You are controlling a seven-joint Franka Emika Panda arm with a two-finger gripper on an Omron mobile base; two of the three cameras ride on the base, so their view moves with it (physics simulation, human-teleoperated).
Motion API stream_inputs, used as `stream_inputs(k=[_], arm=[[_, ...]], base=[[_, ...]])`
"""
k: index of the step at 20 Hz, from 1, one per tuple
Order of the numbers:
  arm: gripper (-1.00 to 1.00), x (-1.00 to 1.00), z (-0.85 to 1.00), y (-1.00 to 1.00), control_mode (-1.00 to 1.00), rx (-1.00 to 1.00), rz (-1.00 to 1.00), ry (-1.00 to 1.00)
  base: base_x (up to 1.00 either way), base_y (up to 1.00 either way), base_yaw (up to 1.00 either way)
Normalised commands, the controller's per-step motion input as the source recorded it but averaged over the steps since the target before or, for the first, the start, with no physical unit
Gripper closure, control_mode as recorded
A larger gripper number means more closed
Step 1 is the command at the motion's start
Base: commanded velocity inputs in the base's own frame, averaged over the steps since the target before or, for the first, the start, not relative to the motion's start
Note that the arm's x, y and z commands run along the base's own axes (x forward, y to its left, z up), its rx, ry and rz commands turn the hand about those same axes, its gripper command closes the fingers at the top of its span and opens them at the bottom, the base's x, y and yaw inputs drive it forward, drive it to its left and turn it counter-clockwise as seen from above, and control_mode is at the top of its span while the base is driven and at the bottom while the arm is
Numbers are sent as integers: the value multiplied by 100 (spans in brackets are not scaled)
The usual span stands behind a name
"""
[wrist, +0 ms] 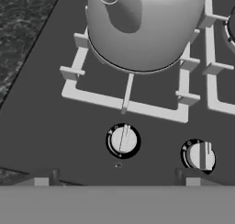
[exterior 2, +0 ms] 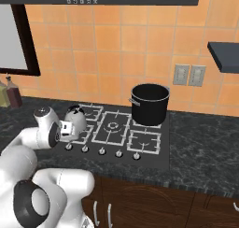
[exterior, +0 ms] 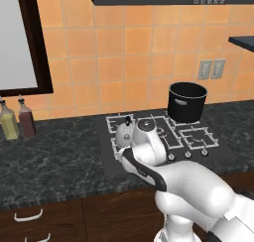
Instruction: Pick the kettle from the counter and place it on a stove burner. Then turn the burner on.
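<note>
The small silver kettle [wrist: 144,25] stands upright on the front-left burner grate [wrist: 128,106] of the black cooktop [exterior: 111,161]. It also shows as a shiny dome with a black knob [exterior: 124,133] [exterior 2: 75,116] just beyond my wrist. My gripper [wrist: 117,181] hovers over the cooktop's front strip, near the kettle but apart from it. It is open, its fingertips [wrist: 43,181] wide apart with nothing between them. Directly below sits the leftmost silver knob [wrist: 123,140], with a second knob [wrist: 200,156] to its right.
A large black pot [exterior: 187,102] [exterior 2: 149,103] occupies the back-right burner. Two bottles [exterior: 17,119] stand at the far left of the black marbled counter [exterior: 54,156]. A range hood hangs overhead, and a dark shelf [exterior 2: 224,49] juts out at the right.
</note>
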Motion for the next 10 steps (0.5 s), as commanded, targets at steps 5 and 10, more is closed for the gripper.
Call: stream_inputs(k=[5, 10], arm=[[-100, 24, -17, -17, -100, 1, -6, 12], [-100, -12, -20, 0, -100, 0, 0, 11]], base=[[0, 0, 0], [0, 0, 0]])
